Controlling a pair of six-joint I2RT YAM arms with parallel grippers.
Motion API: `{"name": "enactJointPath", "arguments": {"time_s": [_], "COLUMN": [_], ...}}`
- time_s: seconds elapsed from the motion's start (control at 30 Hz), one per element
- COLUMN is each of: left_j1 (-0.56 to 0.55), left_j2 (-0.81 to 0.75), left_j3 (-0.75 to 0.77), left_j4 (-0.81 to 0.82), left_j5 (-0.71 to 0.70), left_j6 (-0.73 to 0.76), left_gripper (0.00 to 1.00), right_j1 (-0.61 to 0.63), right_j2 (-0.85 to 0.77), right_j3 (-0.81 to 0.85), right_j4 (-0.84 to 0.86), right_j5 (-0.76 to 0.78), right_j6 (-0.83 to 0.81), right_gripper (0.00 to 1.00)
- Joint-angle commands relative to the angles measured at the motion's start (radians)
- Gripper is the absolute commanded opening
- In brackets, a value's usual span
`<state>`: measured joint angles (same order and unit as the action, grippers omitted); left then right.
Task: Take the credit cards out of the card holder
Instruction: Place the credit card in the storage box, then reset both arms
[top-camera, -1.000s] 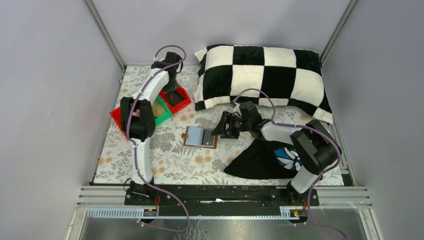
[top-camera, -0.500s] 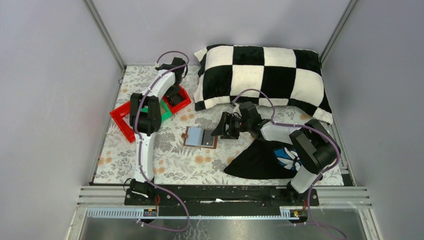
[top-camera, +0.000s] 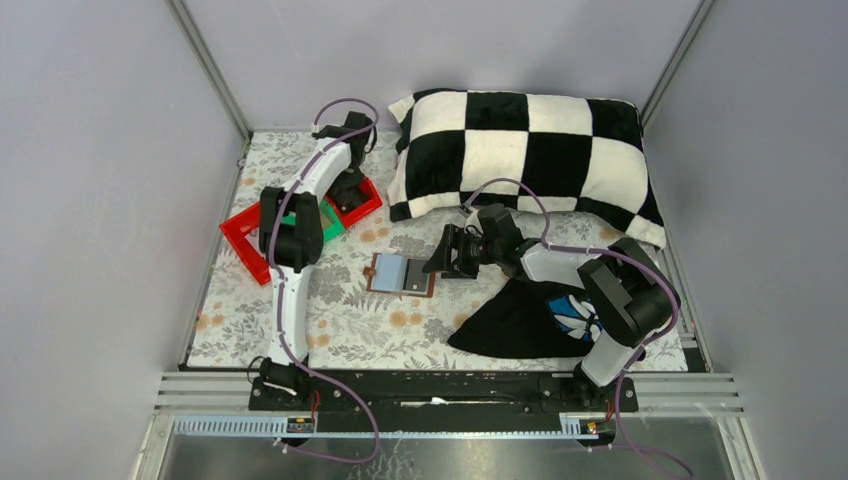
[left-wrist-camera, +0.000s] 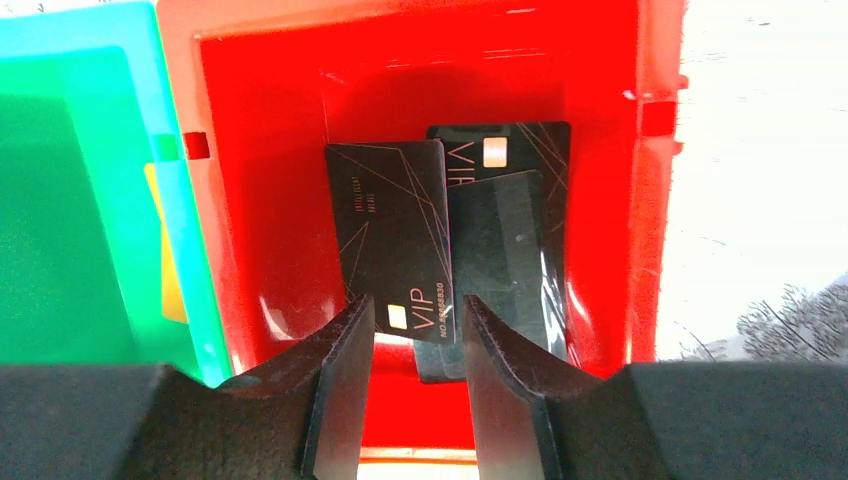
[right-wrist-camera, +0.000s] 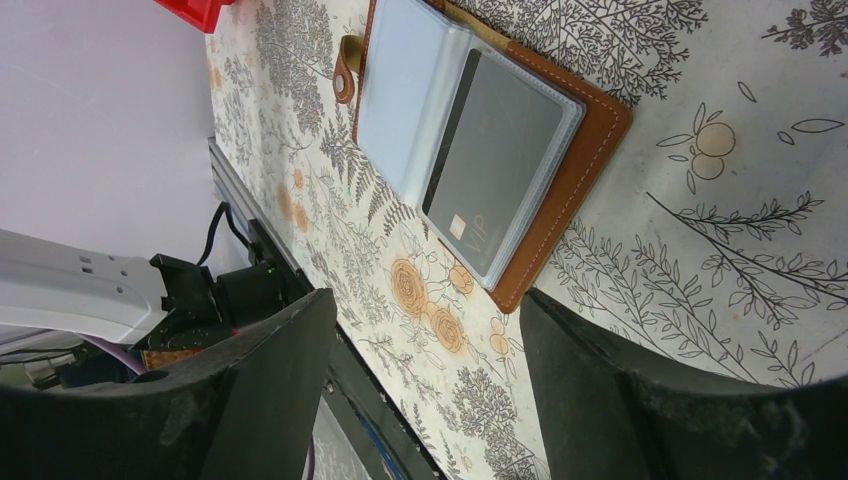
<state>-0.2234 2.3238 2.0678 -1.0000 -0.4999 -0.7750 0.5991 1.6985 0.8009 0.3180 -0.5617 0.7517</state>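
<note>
**Extraction part done: cards in the red tray, at least one left in the holder**

Progress. My left gripper (left-wrist-camera: 417, 312) hangs over the red tray (left-wrist-camera: 610, 250) at the far left of the table, jaws parted with nothing between them. On the tray floor lie overlapping black VIP cards (left-wrist-camera: 390, 230), at least two; I cannot count the stack exactly. The green tray (left-wrist-camera: 70, 200) touches the red one and shows a yellow edge I cannot identify. The brown leather card holder (right-wrist-camera: 585, 140) lies open mid-table, well apart from the trays. One dark VIP card (right-wrist-camera: 495, 170) sits in its clear sleeve, and the other sleeve looks empty. My right gripper (right-wrist-camera: 425, 300) hovers just beside the holder, jaws spread wide, touching nothing. I judge that this sleeved card is what is left.

Surface and room. Plain grey walls (top-camera: 100, 150) enclose the cell. A floral tablecloth (top-camera: 350, 325) covers the table. A black-and-white checkered pillow (top-camera: 520, 150) fills the far right, and a black printed cloth (top-camera: 510, 320) lies under my right arm.
</note>
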Motion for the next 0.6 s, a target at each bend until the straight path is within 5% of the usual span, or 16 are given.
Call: {"name": "enactJointPath", "arguments": {"time_s": [0.0,0.17,0.33,0.57], "left_j1": [-0.007,-0.028,-0.033,-0.034], "left_j2": [-0.157,-0.333,-0.585,-0.884], "left_j3": [0.032,-0.011,-0.226,-0.509], "left_j4": [0.038,0.129,0.337,0.412], "left_j5": [0.03,0.117,0.331,0.449], "left_j6": [0.04,0.124,0.229,0.339], "left_gripper": [0.42,0.42,0.43,0.51], "right_j1": [-0.005,-0.005,-0.005,-0.005], "right_j2": [-0.008,-0.024,-0.05,-0.155], "right_j3": [0.013,0.008,0.023,0.198], "right_j4": [0.005,-0.004,-0.052,-0.434], "right_j5": [-0.007,0.005,0.041,0.326], "right_j6": [-0.011,-0.011,-0.04,-0.267], "right_gripper": [0.75,0.75,0.78,0.82]}}
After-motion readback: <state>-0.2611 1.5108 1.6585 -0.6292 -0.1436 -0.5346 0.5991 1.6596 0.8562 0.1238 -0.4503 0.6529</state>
